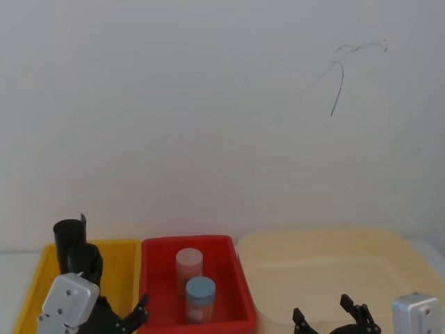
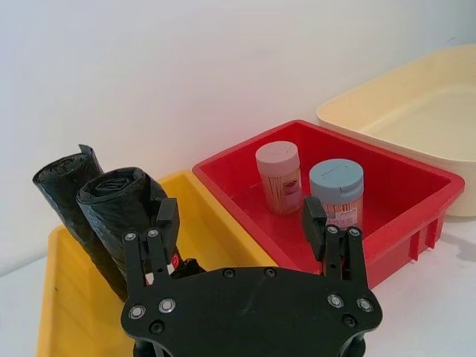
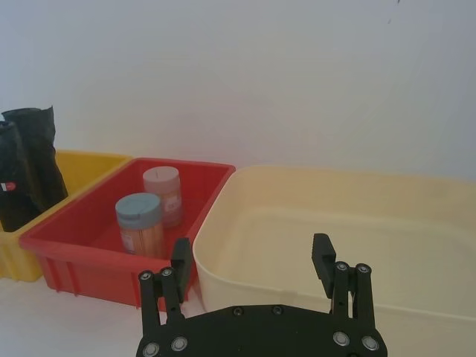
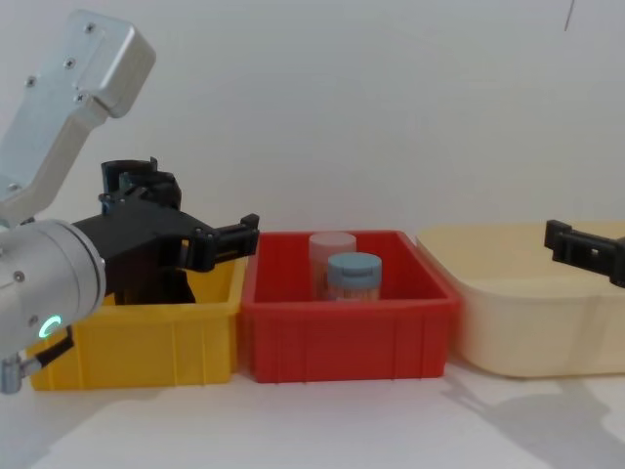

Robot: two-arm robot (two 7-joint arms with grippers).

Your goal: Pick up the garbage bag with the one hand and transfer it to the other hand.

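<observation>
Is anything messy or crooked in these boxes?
Nothing is spilled or broken. The garbage bag and the plain roll lean in the yellow bin instead of standing straight, and that roll's edge sticks up loose. A thin dark squiggle marks the wall. The left gripper, jaws open, hovers nearby.

L gripper (image 4: 195, 220), jaws apart, over yellow bin (image 4: 156, 342)

The left gripper (image 2: 239, 216) was black and two-fingered, its base plate (image 2: 253, 301) dotted with silver screws (image 2: 167, 306), on a thick silver wrist (image 4: 44, 283) bearing a green glowing ring (image 4: 49, 325); the right gripper (image 3: 251, 249) was black too, with matching screws
</observation>
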